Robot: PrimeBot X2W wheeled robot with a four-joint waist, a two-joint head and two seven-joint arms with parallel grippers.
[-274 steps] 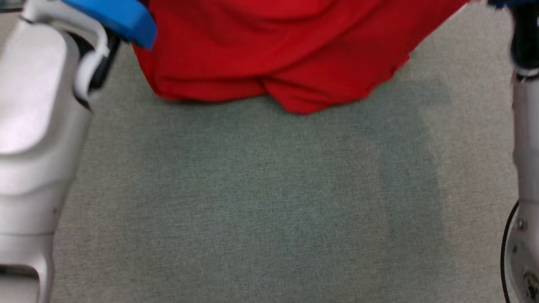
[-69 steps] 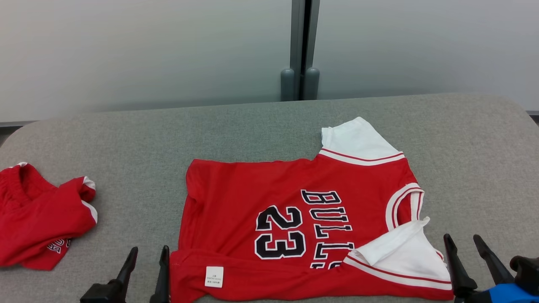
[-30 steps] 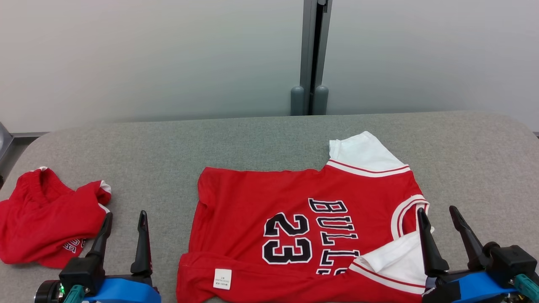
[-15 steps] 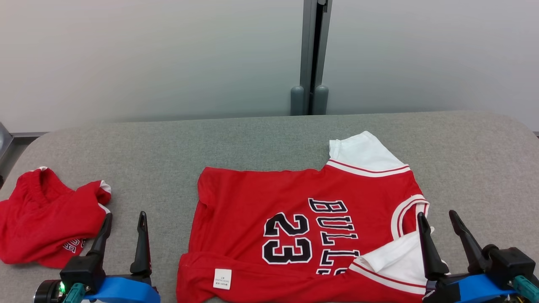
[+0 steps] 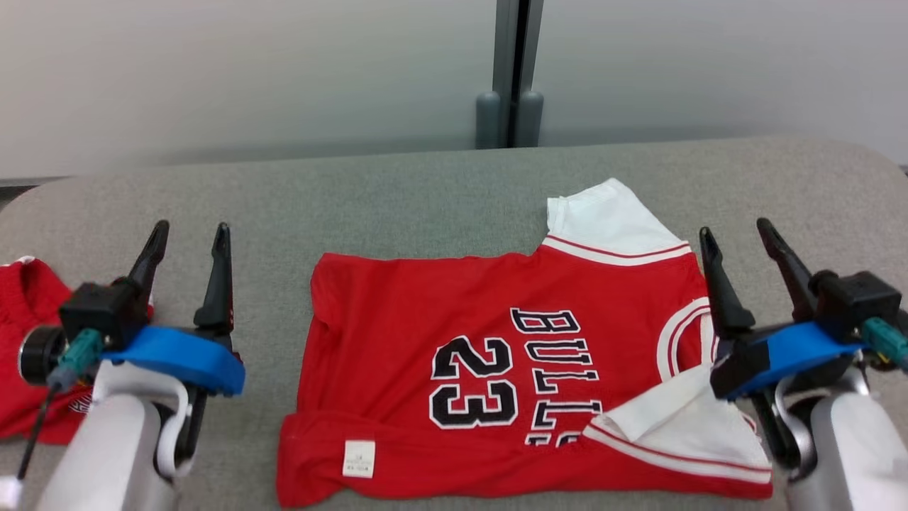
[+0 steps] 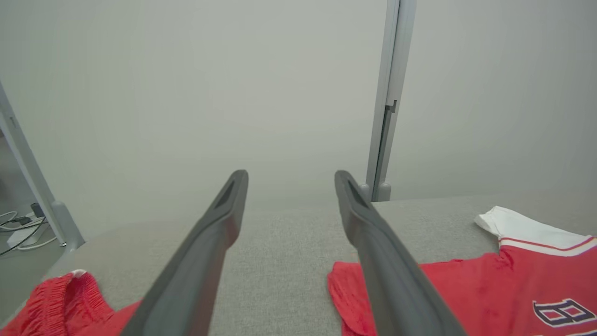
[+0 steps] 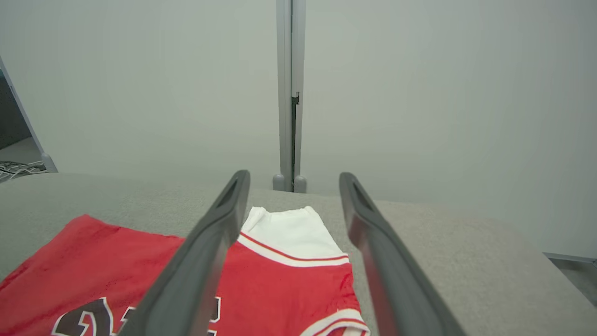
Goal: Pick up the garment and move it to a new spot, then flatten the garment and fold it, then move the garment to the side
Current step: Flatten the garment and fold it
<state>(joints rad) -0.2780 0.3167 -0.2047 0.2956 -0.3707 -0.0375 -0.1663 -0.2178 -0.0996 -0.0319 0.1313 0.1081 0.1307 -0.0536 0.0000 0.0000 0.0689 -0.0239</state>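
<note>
My red shirt (image 5: 496,369) lies flat on the gray table (image 5: 397,199), front up, with one white sleeve (image 5: 610,216) out at the far side and the other folded over near me. From my head I can read the 23 and see the small white tag (image 5: 358,458) on the hem; my left wrist camera catches cords (image 6: 21,233) on the floor instead. My left gripper (image 5: 192,227) hovers between the shirt and a second red cloth (image 5: 21,298), my right gripper (image 5: 733,227) by the shirt's neck, both pointing away from me, fingers spread wide, holding nothing.
</note>
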